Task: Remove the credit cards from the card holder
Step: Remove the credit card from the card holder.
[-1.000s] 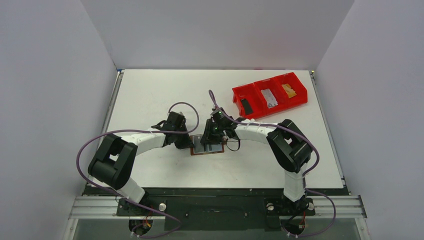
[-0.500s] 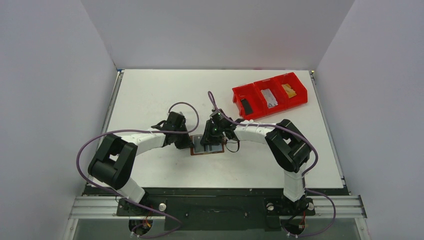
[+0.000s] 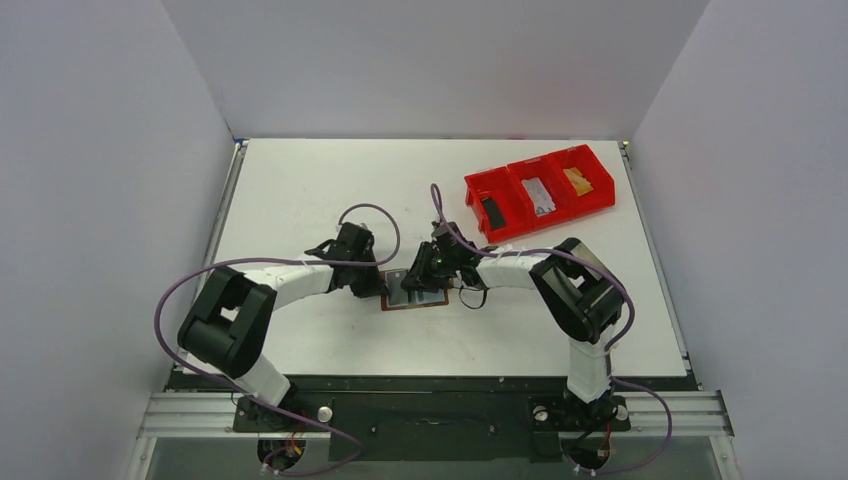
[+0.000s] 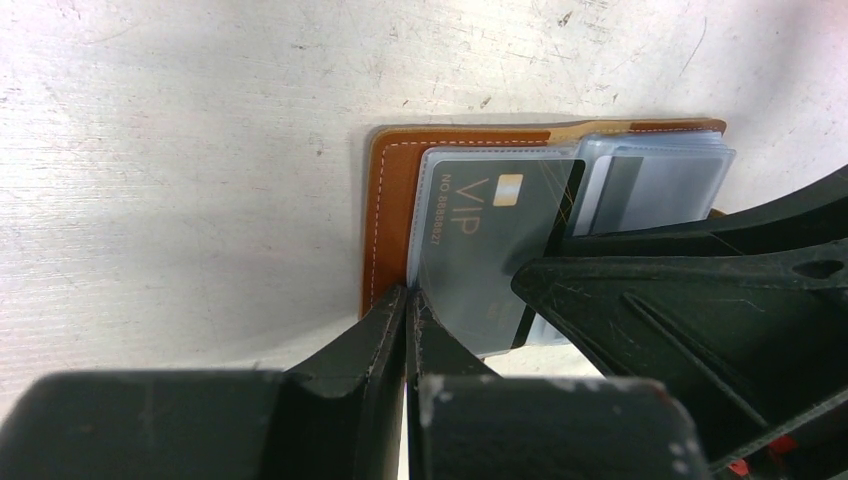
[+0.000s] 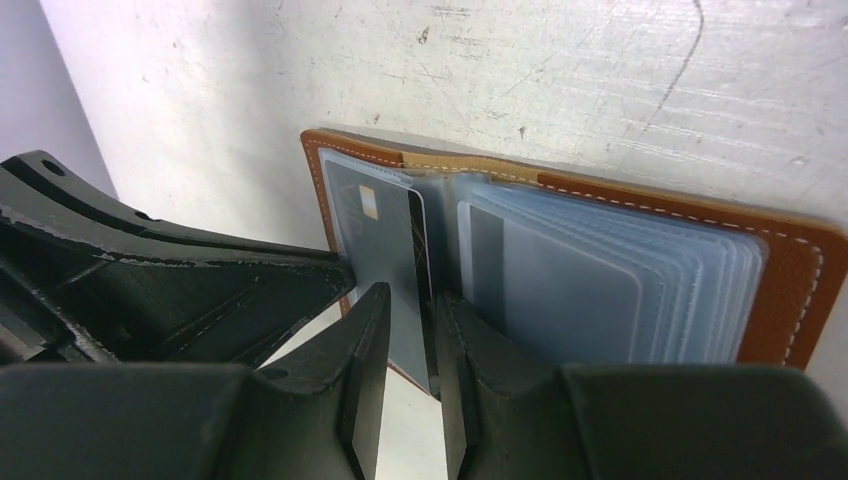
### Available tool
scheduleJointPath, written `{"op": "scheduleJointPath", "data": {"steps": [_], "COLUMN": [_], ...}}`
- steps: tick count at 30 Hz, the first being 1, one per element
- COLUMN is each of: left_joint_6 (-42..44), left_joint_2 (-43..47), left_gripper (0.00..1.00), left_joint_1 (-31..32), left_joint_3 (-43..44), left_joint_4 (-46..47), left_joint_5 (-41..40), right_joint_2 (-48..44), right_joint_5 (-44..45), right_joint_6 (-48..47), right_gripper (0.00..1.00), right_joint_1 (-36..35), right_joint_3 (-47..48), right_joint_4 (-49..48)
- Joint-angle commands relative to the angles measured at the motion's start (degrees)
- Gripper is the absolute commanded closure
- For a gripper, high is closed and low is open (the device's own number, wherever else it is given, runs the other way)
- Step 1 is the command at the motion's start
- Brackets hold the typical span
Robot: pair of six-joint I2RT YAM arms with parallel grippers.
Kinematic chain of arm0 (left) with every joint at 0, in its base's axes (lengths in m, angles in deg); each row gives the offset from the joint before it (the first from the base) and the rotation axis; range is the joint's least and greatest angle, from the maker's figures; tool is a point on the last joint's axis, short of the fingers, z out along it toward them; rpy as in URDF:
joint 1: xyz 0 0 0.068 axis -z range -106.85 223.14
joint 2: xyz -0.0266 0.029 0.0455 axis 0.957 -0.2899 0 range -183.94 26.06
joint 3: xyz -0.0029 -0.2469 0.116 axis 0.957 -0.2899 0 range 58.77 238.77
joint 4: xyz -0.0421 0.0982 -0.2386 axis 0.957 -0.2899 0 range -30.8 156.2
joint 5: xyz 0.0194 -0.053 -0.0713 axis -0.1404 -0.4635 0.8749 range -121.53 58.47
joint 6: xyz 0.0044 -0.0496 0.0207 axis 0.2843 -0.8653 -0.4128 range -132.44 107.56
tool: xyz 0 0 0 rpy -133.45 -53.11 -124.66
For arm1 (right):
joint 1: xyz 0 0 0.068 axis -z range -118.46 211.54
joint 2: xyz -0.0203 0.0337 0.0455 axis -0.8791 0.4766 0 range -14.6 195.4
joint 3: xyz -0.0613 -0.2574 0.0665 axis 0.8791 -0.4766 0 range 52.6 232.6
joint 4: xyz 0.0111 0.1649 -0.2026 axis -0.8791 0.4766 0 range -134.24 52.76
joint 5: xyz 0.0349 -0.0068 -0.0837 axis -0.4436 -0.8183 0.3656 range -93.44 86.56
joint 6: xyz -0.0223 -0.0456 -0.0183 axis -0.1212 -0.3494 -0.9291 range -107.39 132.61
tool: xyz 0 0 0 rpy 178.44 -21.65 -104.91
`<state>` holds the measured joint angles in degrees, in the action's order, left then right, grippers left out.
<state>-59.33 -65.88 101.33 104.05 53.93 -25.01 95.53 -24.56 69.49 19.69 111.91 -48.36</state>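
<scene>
A: While shut tight and empty, touching what?
B: Only left gripper [image 4: 405, 300], on the card holder [image 4: 385, 200] and its brown edge, at the middle of the table [image 3: 320, 200].
A: And beyond?
B: Then right gripper [image 5: 413, 300], narrowly parted astride the black credit card [image 5: 385, 250] in its sleeve. Farther, toward the far right corner, red bin [image 3: 558, 216].

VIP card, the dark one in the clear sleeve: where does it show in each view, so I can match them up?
Top external: too small to tell apart; it sits inside the open card holder, just below mid-picture.
Left wrist: the VIP card is at centre, lettering readable.
Right wrist: left of centre, gold chip near its top.
Shared landmark: the card holder's brown stitched border, seen in all three views.
</scene>
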Motion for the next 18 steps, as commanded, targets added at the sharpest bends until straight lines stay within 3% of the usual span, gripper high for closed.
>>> {"op": "scheduleJointPath", "data": {"steps": [1,4,10,18], "left_joint_6": [-0.4,-1.2,-2.3,-3.5], "left_joint_2": [-3.9,-4.5,-5.4,-5.8], "left_gripper": [1.0,1.0,1.0,1.0], "left_joint_1": [1.5,1.5,1.3,0.2], "left_joint_3": [0.7,0.7,-0.1,-1.1], "left_joint_4": [-0.7,-1.1,-0.7,-1.0], "left_joint_5": [-3.2,-3.6,-3.7,-4.3], "right_joint_2": [-0.4,-1.1,-2.0,-3.4], "right_joint_5": [-1.9,-2.1,-3.0,-2.5], "right_joint_6": [2.4,3.4,4.7,4.9], "right_gripper": [0.79,0.82,0.99,1.0], "right_joint_1": [-0.5,0.3,1.4,2.8], "right_joint_3": [-2.3,-3.6,-6.2,-7.9], "right_joint_4": [-6.2,-8.0,-12.3,-13.9]}}
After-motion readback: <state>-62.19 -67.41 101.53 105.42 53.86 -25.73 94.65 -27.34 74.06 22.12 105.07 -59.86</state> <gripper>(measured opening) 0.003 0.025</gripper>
